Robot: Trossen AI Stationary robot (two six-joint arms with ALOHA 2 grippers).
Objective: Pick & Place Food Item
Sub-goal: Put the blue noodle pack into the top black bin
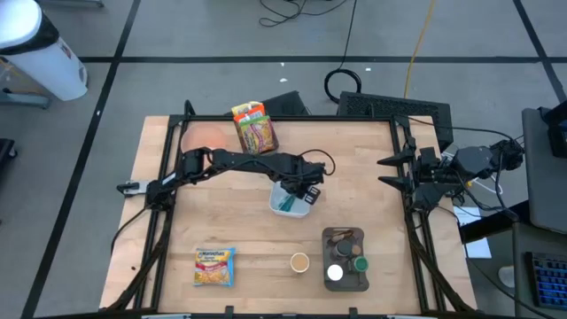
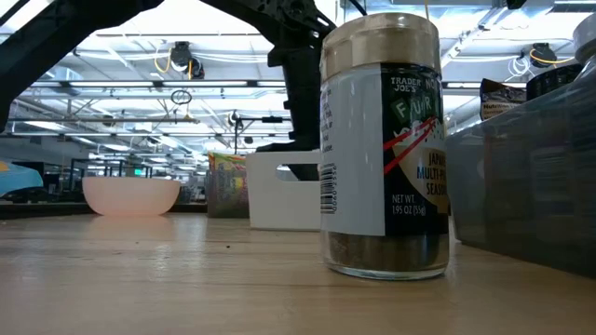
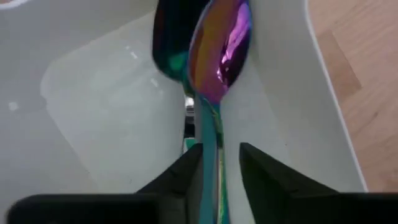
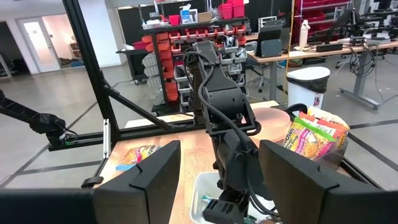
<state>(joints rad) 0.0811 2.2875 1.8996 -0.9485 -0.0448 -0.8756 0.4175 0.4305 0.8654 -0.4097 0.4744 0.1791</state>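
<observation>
Left gripper reaches across the table and sits over the white tub near the middle. In the left wrist view its two dark fingers stand a little apart with the stem of an iridescent spoon running between them. The stem looks close to the fingers on both sides, but whether they press it or have just cleared it I cannot tell. The spoon bowl lies ahead of the jaws, inside the tub, against one tub wall. Bare wood shows beyond that wall.

Right gripper waits at the right table edge, well apart from the tub. Its fingers stand apart with nothing between them. Ahead of those jaws: the left arm, the tub, a snack bag and a noodle packet.

Other things, well clear of the left jaws: a pink bowl and the snack bag at the far edge, the noodle packet at the near edge, a small jar beside a dark tray holding jars. In the low view a seasoning jar stands upright close to the lens, the tub behind it.
</observation>
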